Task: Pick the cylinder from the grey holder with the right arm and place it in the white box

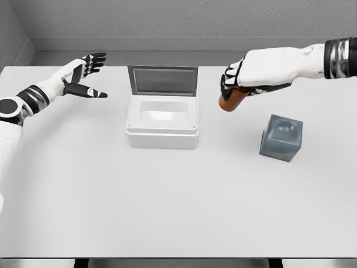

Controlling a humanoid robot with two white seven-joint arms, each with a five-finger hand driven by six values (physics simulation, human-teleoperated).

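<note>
An orange-brown cylinder hangs tilted in the air, clasped by my right hand, whose fingers are curled around its upper part. It sits just right of the white box, which stands open with its grey lid raised at the back. The grey holder is a cube-like block lower right of the hand, its top hollow showing nothing inside. My left hand hovers at the far left with fingers spread, holding nothing.
A light grey table carries everything, with a grey wall behind it. The table's front edge runs along the bottom of the picture.
</note>
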